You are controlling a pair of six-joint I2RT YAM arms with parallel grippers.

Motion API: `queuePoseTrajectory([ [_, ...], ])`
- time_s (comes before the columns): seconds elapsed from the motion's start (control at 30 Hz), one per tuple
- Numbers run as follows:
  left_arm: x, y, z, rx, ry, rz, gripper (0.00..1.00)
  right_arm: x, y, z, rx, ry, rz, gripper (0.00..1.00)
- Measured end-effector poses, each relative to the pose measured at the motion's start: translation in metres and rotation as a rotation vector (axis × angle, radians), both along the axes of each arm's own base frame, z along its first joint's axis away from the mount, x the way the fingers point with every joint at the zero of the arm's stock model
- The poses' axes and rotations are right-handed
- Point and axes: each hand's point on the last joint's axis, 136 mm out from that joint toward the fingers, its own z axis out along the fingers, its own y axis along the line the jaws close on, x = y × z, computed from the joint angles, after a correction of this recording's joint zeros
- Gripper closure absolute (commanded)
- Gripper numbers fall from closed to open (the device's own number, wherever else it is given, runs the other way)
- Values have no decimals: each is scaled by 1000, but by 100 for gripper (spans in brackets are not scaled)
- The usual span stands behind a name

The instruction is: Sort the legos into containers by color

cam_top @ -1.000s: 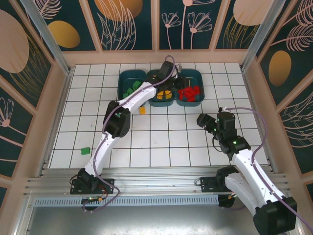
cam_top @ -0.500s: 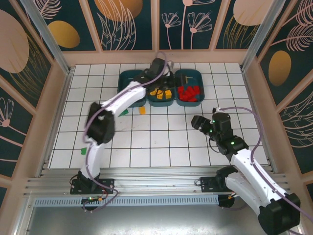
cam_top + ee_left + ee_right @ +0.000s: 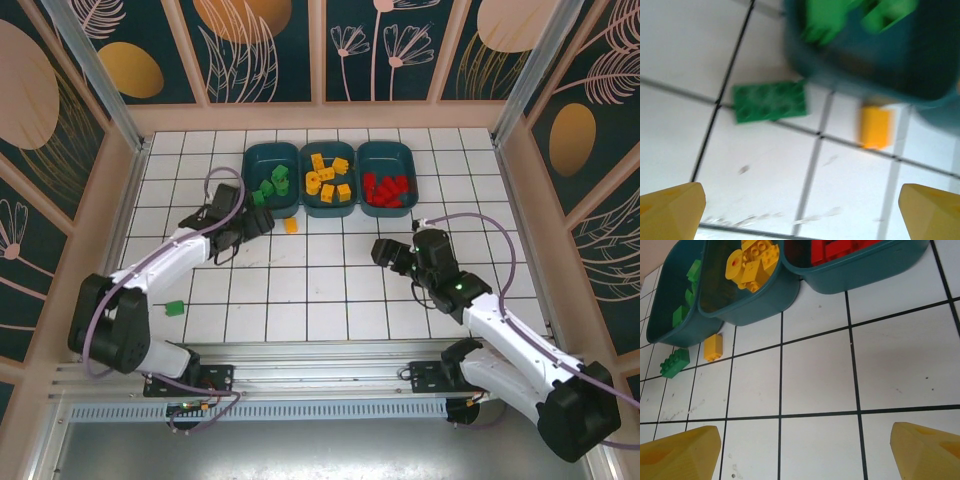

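Three dark teal containers stand in a row at the back: the left one (image 3: 250, 172) has green legos (image 3: 272, 181), the middle one (image 3: 328, 211) yellow ones (image 3: 328, 178), the right one (image 3: 411, 172) red ones (image 3: 386, 186). A loose yellow brick (image 3: 291, 226) and a green brick (image 3: 675, 363) lie just in front of the left container. Another green brick (image 3: 175, 307) lies far left near the front. My left gripper (image 3: 262, 223) hovers open beside the green brick (image 3: 771, 101), nothing between its fingers. My right gripper (image 3: 385, 252) is open over bare tiles, facing the containers.
Wooden walls and metal posts enclose the white tiled floor (image 3: 330, 290). The left arm stretches low across the left half, the right arm across the right front. Open tiles lie between the two grippers.
The left arm swung back from over the containers to the floor in front of the left one, and its gripper opened wide. The right gripper drifted left towards the middle.
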Motion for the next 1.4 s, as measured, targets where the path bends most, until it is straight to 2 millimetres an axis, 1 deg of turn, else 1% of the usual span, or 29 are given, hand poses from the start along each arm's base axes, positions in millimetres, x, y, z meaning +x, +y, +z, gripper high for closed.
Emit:
queuePoseTrajectory([
  [0.07,-3,6,-21,56,48,-2,2,0,7,2,1,-3,20,11],
  [0.2,3,10,-41,111,68,-9,1,-2,16,5,0,-4,46,11],
  [0.33,14,11,-54,144,62,-6,2,1,16,7,-7,-9,38,11],
  [0.47,31,10,-65,171,54,1,3,3,18,10,-10,-14,34,11],
  [0.6,42,8,-68,184,32,5,6,2,21,7,-18,-7,42,11],
  [0.77,55,6,-70,197,10,2,18,2,25,1,-35,12,45,11],
  [0.9,56,6,-76,207,16,-2,34,3,28,3,-38,9,49,11],
  [1.1,54,7,-74,204,9,-7,47,4,30,7,-33,3,51,12],
  [1.2,48,7,-63,190,1,-13,52,4,32,1,-44,19,51,12],
  [1.3,41,3,-37,154,-40,-28,56,4,37,-5,-56,37,58,12],
  [1.4,29,-7,0,114,-105,-59,57,3,51,-12,-73,51,89,12],
])
